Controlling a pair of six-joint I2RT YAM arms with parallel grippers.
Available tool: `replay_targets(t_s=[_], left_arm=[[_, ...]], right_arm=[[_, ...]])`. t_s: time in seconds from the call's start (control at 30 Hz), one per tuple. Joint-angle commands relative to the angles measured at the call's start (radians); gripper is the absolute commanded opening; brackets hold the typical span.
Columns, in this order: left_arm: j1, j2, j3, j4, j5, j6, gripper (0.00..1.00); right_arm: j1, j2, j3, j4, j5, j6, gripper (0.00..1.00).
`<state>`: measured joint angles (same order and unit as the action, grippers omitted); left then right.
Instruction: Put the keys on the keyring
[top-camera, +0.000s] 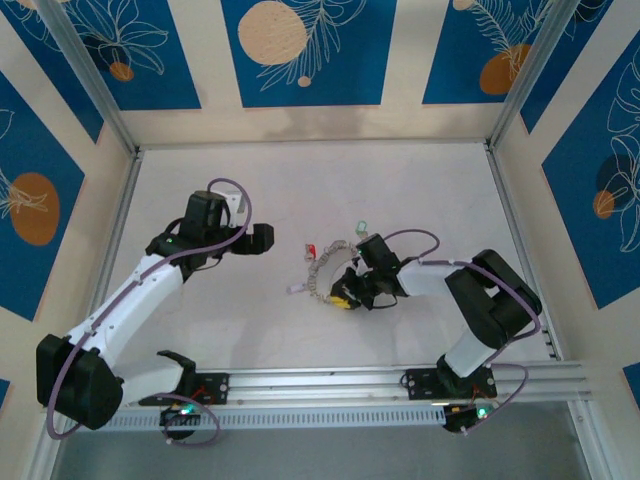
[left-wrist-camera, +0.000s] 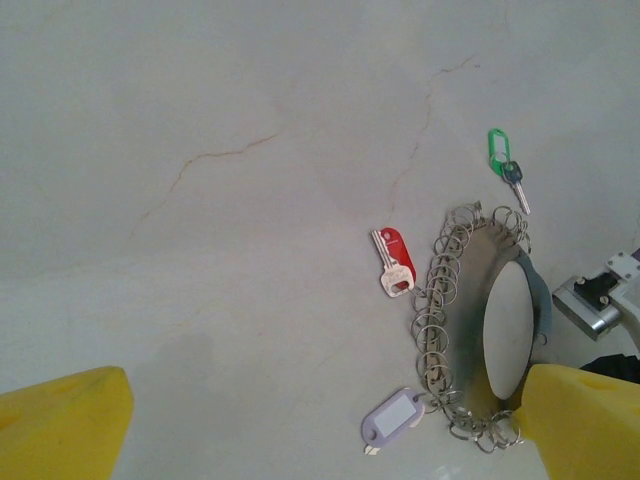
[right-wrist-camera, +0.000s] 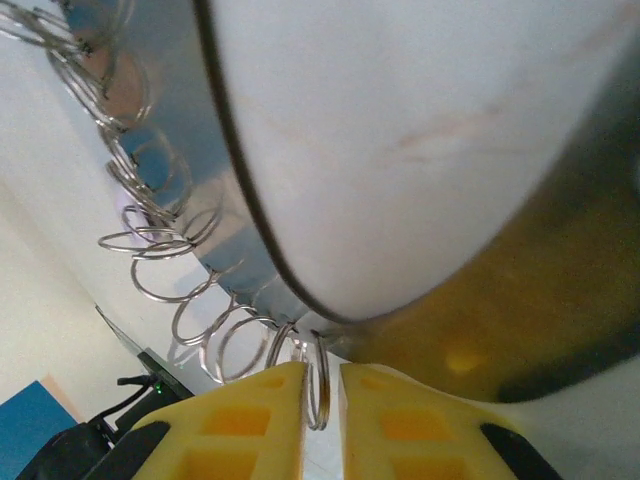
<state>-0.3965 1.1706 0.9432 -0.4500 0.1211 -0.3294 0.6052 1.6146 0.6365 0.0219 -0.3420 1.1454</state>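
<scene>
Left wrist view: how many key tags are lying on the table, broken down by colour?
green key tag: 1
red key tag: 1
lilac key tag: 1
Total: 3

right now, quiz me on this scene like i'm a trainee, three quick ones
1. True or false: the green key lies apart from the ring.
2. What does the right pincer grip? A) a small loop on the ring's rim B) the red tag C) nothing
3. Which pincer stands open?
Key: 1 true; 2 C; 3 the left pincer.
</scene>
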Motion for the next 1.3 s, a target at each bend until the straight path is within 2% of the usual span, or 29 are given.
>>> replay_targets(t_s=[0.0, 0.17, 0.43, 0.63, 0.77, 0.9, 1.07, 1.27], left_arm=[[0.003, -0.004, -0.003, -0.007, -0.021, 0.043, 1.0], [-0.008, 0.004, -0.004, -0.013, -0.049, 0.067, 1.0], [-0.039, -0.02, -0.039, 0.056, -0.012, 0.116, 1.0], [-0.04, -0.107, -0.116, 0.207, 0.093, 0.132, 1.0], [-0.041, -0.185, -0.201, 0.353, 0.152, 0.153, 1.0], [-0.041, -0.244, -0.246, 0.429, 0.199, 0.215, 1.0], [-0.041, -0.253, -0.227, 0.411, 0.285, 0.287, 1.0], [-0.041, -0.237, -0.226, 0.44, 0.418, 0.348, 0.99]], right_arm=[[0.01, 0.016, 0.037, 0.015, 0.025, 0.004, 0.15], [0.011, 0.012, 0.058, -0.026, 0.043, -0.027, 0.1], [0.015, -0.029, 0.096, -0.115, 0.051, -0.113, 0.07], [0.047, -0.063, 0.224, -0.355, 0.136, -0.336, 0.07], [0.09, -0.077, 0.313, -0.486, 0.213, -0.528, 0.02], [0.098, -0.098, 0.368, -0.553, 0.227, -0.722, 0.0], [0.105, -0.15, 0.415, -0.613, 0.23, -0.944, 0.0], [0.11, -0.256, 0.391, -0.574, 0.147, -1.171, 0.0]])
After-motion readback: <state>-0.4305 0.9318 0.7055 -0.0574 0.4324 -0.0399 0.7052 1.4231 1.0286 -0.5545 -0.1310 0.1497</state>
